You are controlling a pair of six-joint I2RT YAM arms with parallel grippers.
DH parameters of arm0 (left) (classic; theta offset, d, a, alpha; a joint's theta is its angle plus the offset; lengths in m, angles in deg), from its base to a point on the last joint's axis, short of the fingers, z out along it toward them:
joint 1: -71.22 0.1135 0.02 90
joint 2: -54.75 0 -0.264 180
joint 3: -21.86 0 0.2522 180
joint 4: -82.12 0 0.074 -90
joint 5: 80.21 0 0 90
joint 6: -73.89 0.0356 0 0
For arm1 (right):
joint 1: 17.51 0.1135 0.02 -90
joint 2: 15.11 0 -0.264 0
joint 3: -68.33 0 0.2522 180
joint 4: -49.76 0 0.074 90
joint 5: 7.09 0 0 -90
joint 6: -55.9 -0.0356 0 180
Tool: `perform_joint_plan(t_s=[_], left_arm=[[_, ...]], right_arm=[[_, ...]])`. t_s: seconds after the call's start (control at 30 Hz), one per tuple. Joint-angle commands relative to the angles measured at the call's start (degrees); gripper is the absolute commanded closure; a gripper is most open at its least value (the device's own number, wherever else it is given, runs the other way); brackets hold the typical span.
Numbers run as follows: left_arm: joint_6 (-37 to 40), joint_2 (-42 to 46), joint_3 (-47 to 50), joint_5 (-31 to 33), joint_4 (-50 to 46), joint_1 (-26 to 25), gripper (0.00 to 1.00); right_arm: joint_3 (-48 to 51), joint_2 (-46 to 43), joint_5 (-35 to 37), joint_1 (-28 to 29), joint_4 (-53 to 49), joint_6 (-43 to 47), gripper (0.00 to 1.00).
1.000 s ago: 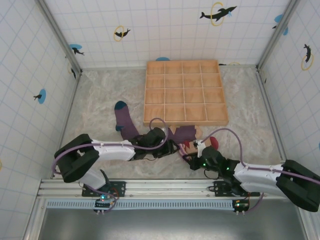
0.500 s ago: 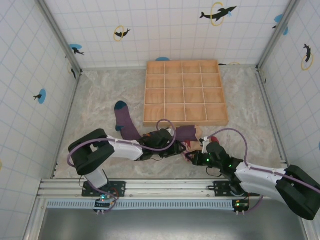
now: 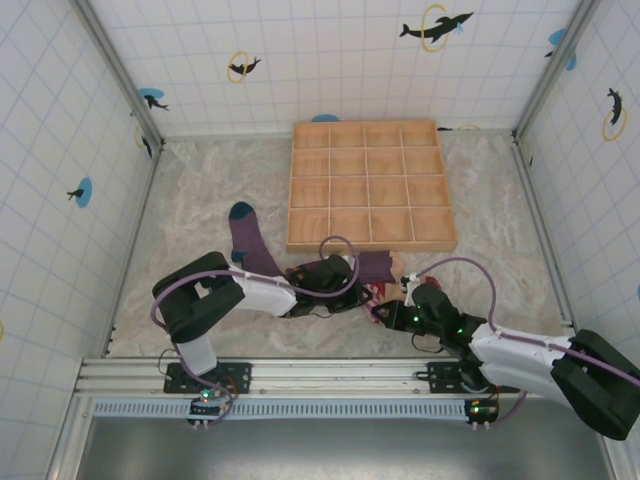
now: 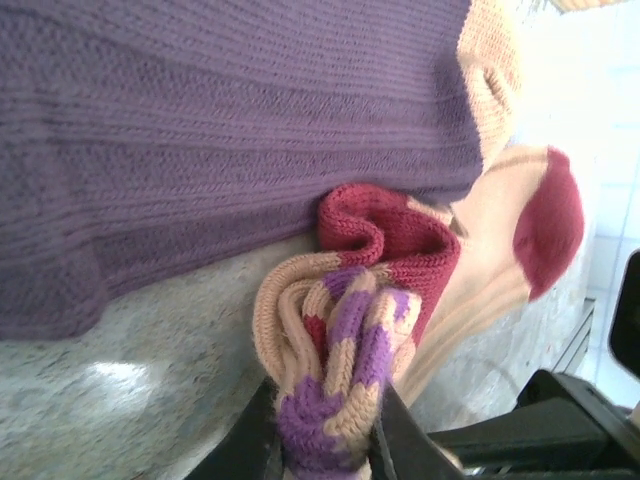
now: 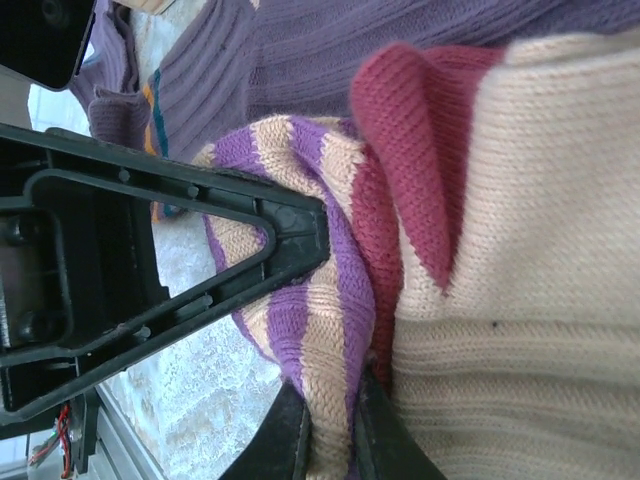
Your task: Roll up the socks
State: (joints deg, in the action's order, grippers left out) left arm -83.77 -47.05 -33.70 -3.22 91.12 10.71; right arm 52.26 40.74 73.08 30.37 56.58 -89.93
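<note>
My left gripper [image 4: 325, 445] is shut on the purple-and-tan striped cuff [image 4: 340, 350] of the tan sock [image 4: 200, 130] with the dark-red toe [image 4: 490, 60]. My right gripper [image 5: 332, 435] is shut on the same striped cuff [image 5: 310, 300], right beside the left gripper's black finger [image 5: 200, 250]. The tan sock [image 5: 540, 300] with its dark-red heel and toe is bunched against that cuff. From above, both grippers [image 3: 362, 290] [image 3: 383, 310] meet at the sock pile. The purple sock with the teal toe [image 3: 245, 238] lies flat to the left, partly under the left arm.
A wooden tray of square compartments [image 3: 370, 186] stands just behind the socks. Tiled walls [image 3: 60, 180] close in the speckled table on three sides. The arms' mounting rail [image 3: 300, 375] runs along the near edge.
The left arm has folded in and its gripper has shifted right. The right gripper has barely moved.
</note>
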Motion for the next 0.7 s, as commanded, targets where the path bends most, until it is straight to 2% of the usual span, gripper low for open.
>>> perform_joint_plan(t_s=[0.0,0.07,0.17,0.33,0.53,0.67], left_arm=[[1.2,-2.1,-2.8,0.6,-9.2,-0.2,0.98],[1.7,-1.9,-3.8,0.7,-12.0,0.1,1.0],[1.9,-0.8,-4.4,-0.6,-15.3,1.2,1.0],[5.0,2.3,-7.3,0.3,-25.5,2.7,1.0],[6.0,6.7,-6.6,1.8,-31.7,4.0,1.0],[5.7,8.0,-6.3,1.9,-33.8,4.1,1.0]], right_arm=[[2.1,0.7,1.8,-0.3,-15.6,0.8,0.82],[0.5,0.1,2.4,0.4,-17.6,3.4,0.64],[-4.6,-1.6,7.5,3.2,-24.0,8.5,0.51],[-12.1,-3.1,14.2,8.2,-30.2,15.4,0.42],[-20.2,-0.1,33.4,22.5,-34.0,23.9,0.35],[-22.7,3.2,38.8,27.9,-31.0,27.8,0.31]])
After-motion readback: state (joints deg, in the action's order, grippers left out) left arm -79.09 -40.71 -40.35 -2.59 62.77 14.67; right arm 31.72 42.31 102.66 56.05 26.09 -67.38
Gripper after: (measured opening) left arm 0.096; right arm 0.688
